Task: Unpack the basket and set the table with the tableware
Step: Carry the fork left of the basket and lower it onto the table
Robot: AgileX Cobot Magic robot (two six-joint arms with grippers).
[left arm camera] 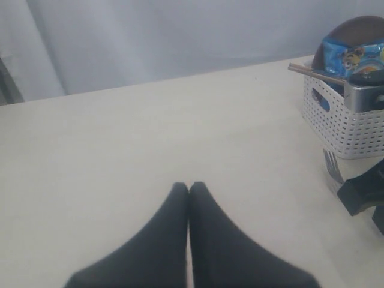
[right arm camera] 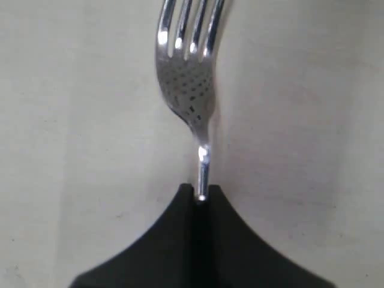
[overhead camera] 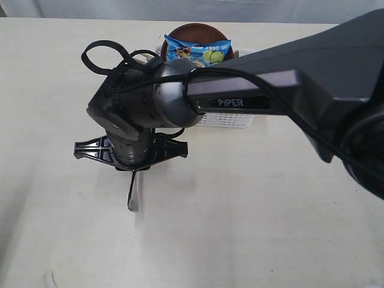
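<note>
Fork [right arm camera: 189, 90] of shiny steel is held by its thin handle, clamped between the fingers of the right gripper [right arm camera: 200, 192], over the table [overhead camera: 252, 234] and near the white basket [overhead camera: 225, 120]. The left gripper [left arm camera: 189, 187] is seen with its fingers pressed together on nothing, farther from the basket. A blue chips packet [overhead camera: 197, 51] and a round brown plate [overhead camera: 195, 30] are seen in the basket.
</note>
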